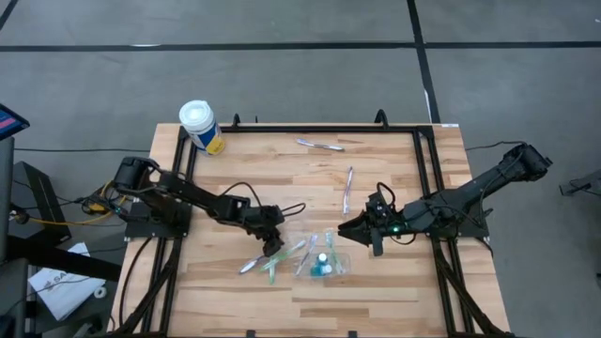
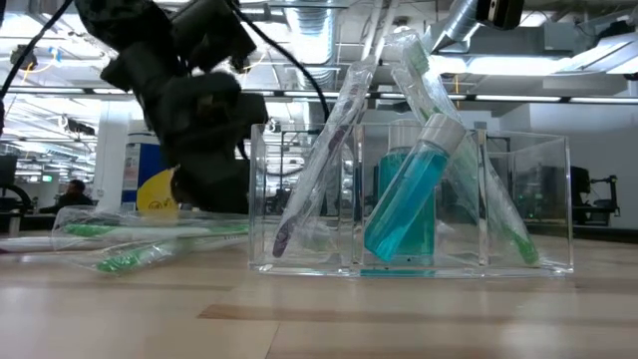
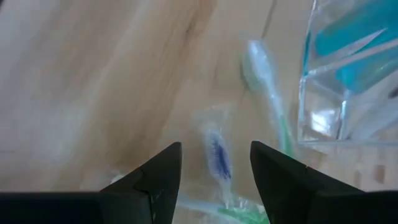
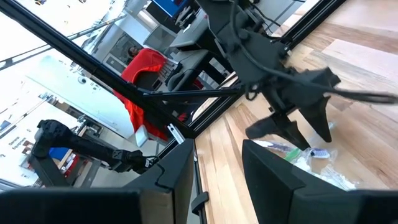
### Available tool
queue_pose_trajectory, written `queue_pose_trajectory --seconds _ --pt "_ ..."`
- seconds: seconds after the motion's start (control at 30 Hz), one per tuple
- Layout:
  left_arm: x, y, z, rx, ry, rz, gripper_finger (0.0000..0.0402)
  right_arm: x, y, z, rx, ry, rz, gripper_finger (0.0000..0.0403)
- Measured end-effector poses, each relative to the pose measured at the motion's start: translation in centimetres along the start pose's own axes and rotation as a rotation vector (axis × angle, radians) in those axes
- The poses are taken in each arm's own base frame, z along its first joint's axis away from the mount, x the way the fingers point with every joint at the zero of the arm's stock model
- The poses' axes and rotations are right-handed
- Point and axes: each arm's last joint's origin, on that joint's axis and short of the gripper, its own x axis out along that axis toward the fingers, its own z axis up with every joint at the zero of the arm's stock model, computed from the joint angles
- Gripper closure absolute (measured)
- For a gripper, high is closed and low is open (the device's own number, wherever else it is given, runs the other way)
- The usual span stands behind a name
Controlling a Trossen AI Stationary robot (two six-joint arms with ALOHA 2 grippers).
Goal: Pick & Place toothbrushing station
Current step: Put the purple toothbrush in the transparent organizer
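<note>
1. The toothbrushing station's clear plastic cup [image 1: 325,264] stands on the wooden table [image 1: 310,178] near its front edge, between the two grippers.
2. In the low view the cup [image 2: 518,199] shows inner dividers. A teal-blue tube [image 2: 407,194] with a white cap leans in the middle compartment, and a second teal tube stands upright behind it.
3. A wrapped purple-bristled toothbrush [image 2: 319,165] leans in the compartment next to it, head up.
4. A wrapped green toothbrush [image 2: 478,170] leans in the compartment on the other side, its green end at the floor of the cup.
5. Several wrapped toothbrushes [image 1: 272,261] lie loose on the table just beside the cup, on the left arm's side.
6. The left gripper [image 1: 272,246] hovers over these loose brushes, fingers spread, gripping nothing; its wrist view shows a blue-bristled brush [image 3: 217,155] between the fingers and a green one [image 3: 267,87] next to the cup's corner.
7. The right gripper [image 1: 352,230] is held high beside the cup, fingers parted and empty.
8. Two more wrapped brushes [image 1: 320,145] lie well apart toward the table's back.
9. A white-capped canister [image 1: 201,126] with a yellow label stands at the back left corner.
</note>
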Motion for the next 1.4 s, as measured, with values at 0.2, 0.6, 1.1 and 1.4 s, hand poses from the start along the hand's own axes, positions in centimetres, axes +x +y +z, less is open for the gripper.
queue_pose_trajectory --seconds 0.2,0.6,1.1,1.4 --pt "2.0 0.2 -0.6 -0.002 0.045 -0.021 0.0216 0.0 0.0 0.0 0.001 0.000 0.000 0.0276" --pt "1.9 0.8 0.1 -0.024 -0.013 -0.010 0.0393 0.0 0.0 0.0 0.005 -0.001 -0.002 0.0276" --pt "-2.6 1.2 12.6 0.066 -0.735 -0.289 0.0401 0.0 -0.1 0.1 0.002 -0.003 -0.003 0.0276" --pt "-8.6 -0.9 17.6 0.160 -1.093 -0.403 0.0401 0.0 -0.1 0.1 -0.023 -0.003 -0.002 0.0276"
